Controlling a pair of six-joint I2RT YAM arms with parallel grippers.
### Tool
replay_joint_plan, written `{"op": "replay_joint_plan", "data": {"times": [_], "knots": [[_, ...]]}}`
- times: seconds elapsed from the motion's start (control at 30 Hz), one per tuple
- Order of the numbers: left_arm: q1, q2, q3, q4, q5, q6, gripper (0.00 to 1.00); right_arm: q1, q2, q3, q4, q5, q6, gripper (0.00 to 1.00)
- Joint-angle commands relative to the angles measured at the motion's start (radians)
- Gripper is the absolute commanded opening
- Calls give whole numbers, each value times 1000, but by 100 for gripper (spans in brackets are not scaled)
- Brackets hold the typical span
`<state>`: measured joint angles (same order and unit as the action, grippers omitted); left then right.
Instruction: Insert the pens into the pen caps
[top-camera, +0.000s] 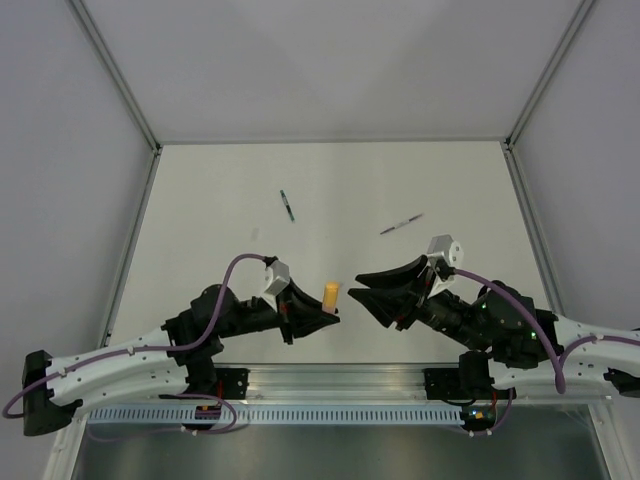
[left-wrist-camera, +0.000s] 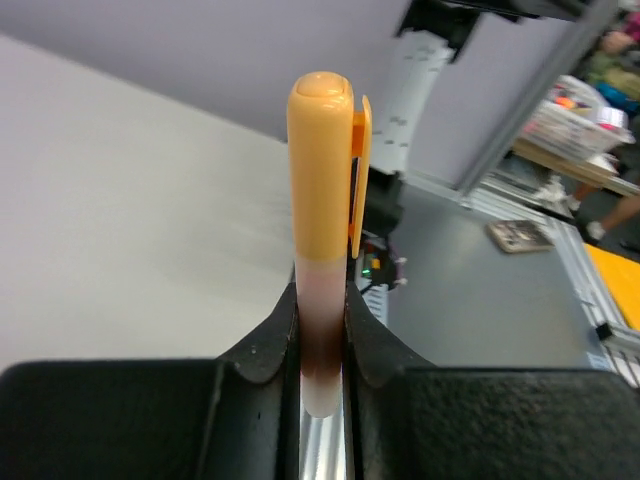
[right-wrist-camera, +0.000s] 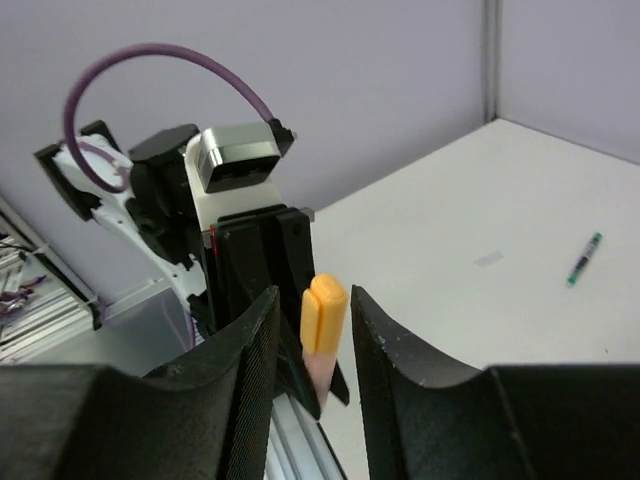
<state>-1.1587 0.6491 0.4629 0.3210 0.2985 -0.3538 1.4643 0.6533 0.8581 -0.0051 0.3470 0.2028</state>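
The orange-yellow cap (left-wrist-camera: 320, 170), clip to the right, is seated over the top of a pale pinkish barrel (left-wrist-camera: 320, 320), which is pinched upright between the jaws of the left gripper (top-camera: 326, 310), low in the middle of the top view. The right gripper (top-camera: 357, 287) is held just beside it with its jaws spread, clear of the cap. The teal-green pen (top-camera: 287, 206) and the thin grey-white pen (top-camera: 401, 223) are laid on the table (top-camera: 200, 200) in the upper middle, well apart.
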Motion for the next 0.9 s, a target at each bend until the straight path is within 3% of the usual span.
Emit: {"op": "replay_joint_plan", "data": {"times": [0.0, 0.03, 0.13, 0.2, 0.3, 0.37, 0.63, 0.87], "knots": [[2, 61, 109, -189, -278, -7, 2, 7, 0, 13, -73, 170, 33, 42], [7, 126, 156, -244, -415, -10, 2, 7, -15, 9, -78, 181, 38, 42], [27, 275, 229, -411, -541, -69, 2, 7, -76, -40, -68, 182, 49, 45], [98, 349, 249, -451, -489, -134, 2, 7, -110, -68, -81, 176, 52, 45], [247, 493, 258, -464, -261, -192, 2, 7, -188, -86, -116, 179, 64, 46], [324, 581, 261, -468, -239, -203, 2, 7, -221, -96, -137, 184, 67, 47], [372, 811, 356, -528, -266, -227, 2, 7, -336, -148, -179, 237, 53, 48], [378, 958, 422, -597, -251, -272, 4, 7, -380, -165, -177, 188, 66, 49]]}}
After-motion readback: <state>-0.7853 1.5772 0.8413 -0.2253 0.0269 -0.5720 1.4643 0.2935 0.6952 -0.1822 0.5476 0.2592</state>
